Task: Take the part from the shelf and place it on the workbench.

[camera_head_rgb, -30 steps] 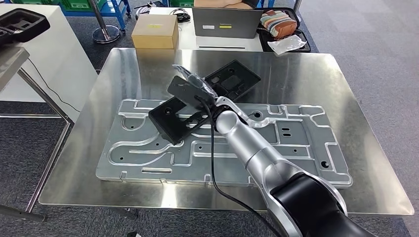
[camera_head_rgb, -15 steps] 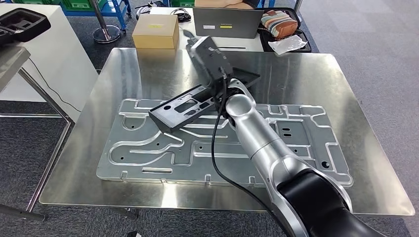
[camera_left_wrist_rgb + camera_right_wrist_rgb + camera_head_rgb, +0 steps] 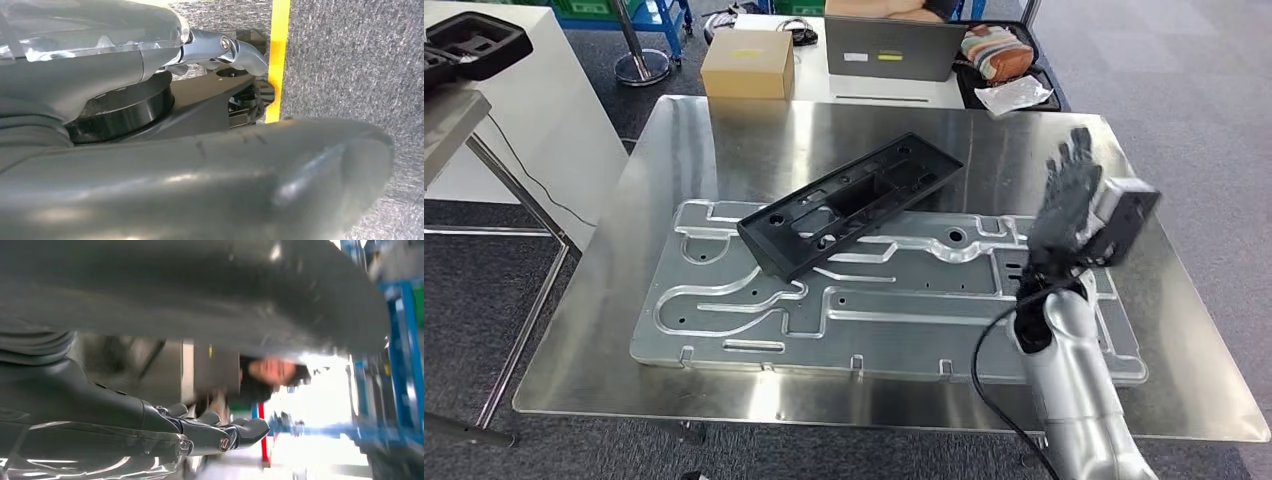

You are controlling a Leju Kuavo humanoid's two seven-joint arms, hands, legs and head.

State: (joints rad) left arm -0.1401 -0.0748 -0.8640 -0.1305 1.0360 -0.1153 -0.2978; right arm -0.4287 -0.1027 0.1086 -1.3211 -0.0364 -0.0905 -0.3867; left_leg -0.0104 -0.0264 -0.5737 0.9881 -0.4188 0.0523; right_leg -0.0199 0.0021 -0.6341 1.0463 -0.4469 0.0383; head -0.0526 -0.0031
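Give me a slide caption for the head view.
Black part resting on the grooved metal plate atop the workbench, right hand open beside it.

part (image 3: 849,203) atop plate (image 3: 724,310) on workbench (image 3: 674,130)

From my head view, the black tray (image 3: 476,42) at far left is cut off by the frame edge. My right wrist view blurs a person (image 3: 270,372) beyond the fingers (image 3: 220,432).

Grey carpet floor (image 3: 1184,90) surrounds a steel table (image 3: 724,140). A white table (image 3: 534,110) stands at ten o'clock. A cardboard box (image 3: 746,62) sits at twelve.
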